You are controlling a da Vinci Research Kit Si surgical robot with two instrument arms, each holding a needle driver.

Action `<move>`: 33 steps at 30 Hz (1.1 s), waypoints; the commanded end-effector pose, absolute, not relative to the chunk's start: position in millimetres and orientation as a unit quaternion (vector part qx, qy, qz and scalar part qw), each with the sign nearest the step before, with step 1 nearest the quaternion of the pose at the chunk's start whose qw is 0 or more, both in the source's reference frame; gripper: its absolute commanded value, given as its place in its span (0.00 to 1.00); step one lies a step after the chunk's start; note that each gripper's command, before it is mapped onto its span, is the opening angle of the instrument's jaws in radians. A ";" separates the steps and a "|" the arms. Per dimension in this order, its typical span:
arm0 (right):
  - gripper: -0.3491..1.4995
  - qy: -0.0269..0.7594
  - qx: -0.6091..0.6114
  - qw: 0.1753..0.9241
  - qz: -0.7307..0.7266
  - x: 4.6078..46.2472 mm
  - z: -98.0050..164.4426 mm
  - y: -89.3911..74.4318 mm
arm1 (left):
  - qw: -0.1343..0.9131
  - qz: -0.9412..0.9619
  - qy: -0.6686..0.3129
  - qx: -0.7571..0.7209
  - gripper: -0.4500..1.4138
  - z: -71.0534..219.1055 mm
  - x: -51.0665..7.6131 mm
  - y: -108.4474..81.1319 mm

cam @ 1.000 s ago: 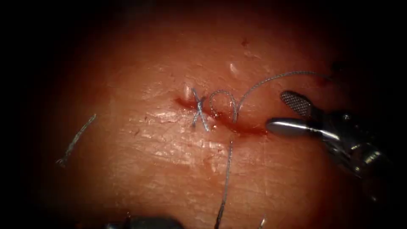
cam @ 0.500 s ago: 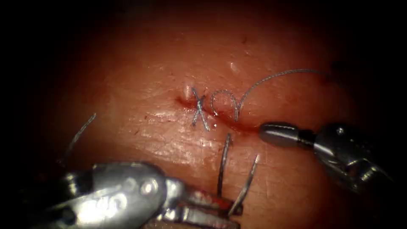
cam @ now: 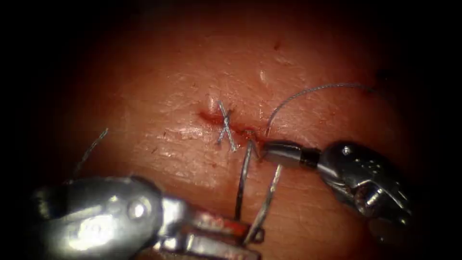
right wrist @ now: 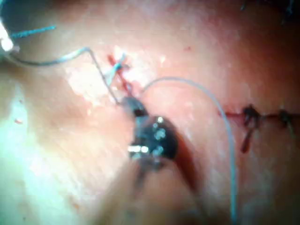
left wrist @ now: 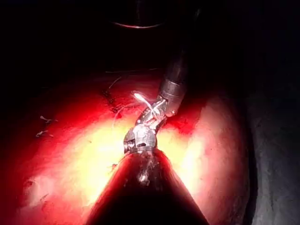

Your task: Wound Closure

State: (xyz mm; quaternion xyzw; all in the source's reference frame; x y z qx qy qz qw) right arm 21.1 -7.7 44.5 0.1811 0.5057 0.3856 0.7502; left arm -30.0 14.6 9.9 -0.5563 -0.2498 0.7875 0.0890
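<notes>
Tissue (cam: 159,72) background, cut (cam: 240,132) mid-scene | left tool (cam: 252,236) jaws pinch needle (cam: 263,207) near its middle, out of tissue, near side | right tool (cam: 269,148) jaws pressed together at thread (cam: 308,91) loop, now snugged since earlier | next: you need steady tension.

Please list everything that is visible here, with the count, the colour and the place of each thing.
tissue: one, pinkish red, under everything.
cut: one, dark red, at the tissue's middle.
crossed stitch: one, pale blue, over the cut's left part.
thread: one strand, grey, arcing right from the cut.
needle: one, silver, held near its middle, out of the tissue.
loose thread piece: one, grey, far left.
left gripper: shut on the needle.
right gripper: shut, at the cut.
</notes>
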 end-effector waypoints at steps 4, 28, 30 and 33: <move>0.00 0.507 0.181 0.750 0.384 21.8 45.3 -7.8 | 0.086 0.790 -0.239 -0.559 0.00 9.3 -29.6 15.8; 0.00 0.507 0.191 0.754 0.371 21.9 45.5 -8.5 | 0.110 0.807 -0.189 -0.548 0.00 8.5 -24.0 26.0; 0.00 0.507 0.192 0.754 0.371 21.9 45.5 -8.5 | 0.110 0.808 -0.186 -0.548 0.00 8.4 -23.5 27.2; 0.00 0.507 0.192 0.754 0.370 21.9 45.5 -8.5 | 0.124 0.809 -0.165 -0.550 0.00 8.4 -22.9 28.9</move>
